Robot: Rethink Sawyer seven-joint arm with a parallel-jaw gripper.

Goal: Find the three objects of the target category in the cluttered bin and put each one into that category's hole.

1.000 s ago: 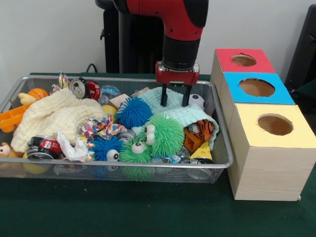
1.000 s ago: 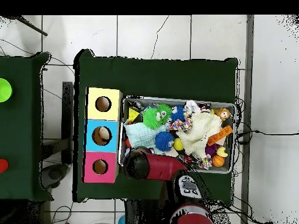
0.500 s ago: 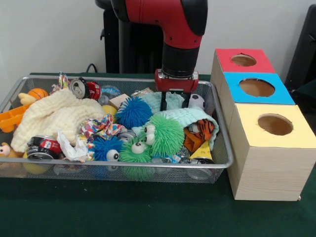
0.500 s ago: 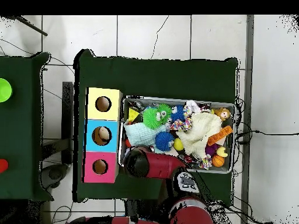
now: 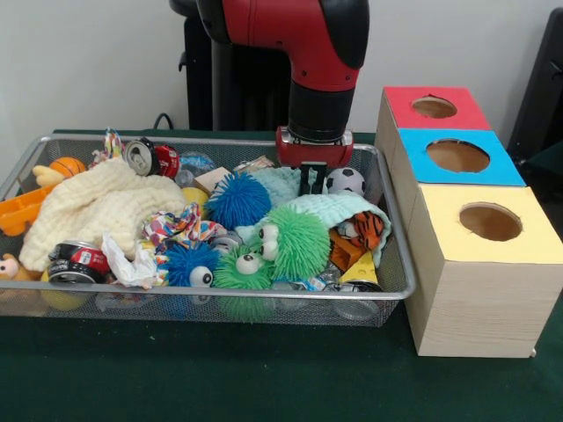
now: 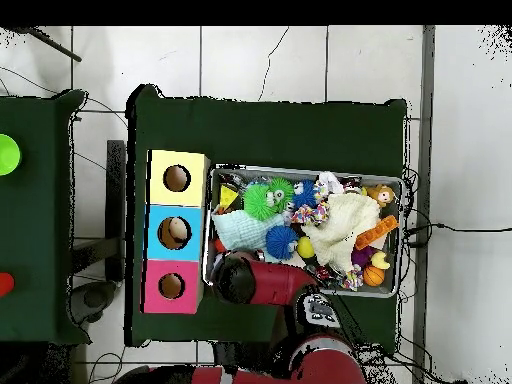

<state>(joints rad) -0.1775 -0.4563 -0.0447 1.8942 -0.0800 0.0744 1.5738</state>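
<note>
Pinching step: you are closing the pincer (image 5: 310, 183) on the mint cloth (image 5: 330, 207); I read this as the grasp, not yet the lift.
Pincer state: narrow, tips sinking into a cloth fold, seemingly holding it.
Cloth place: directly under the pincer, spilling away toward the tiger toy (image 5: 365, 230), inside the wire bin (image 5: 400, 264).
Cloth axis: crumpled, no clear pointing end; long axis running from the pincer out toward the box side.
Neighbours: soccer ball (image 5: 345, 180) just beside the pincer, green fuzzy ball (image 5: 295, 242) touching the cloth.
Next: you are needing a straight lift; where the cloth goes after that, cannot tell.
</note>
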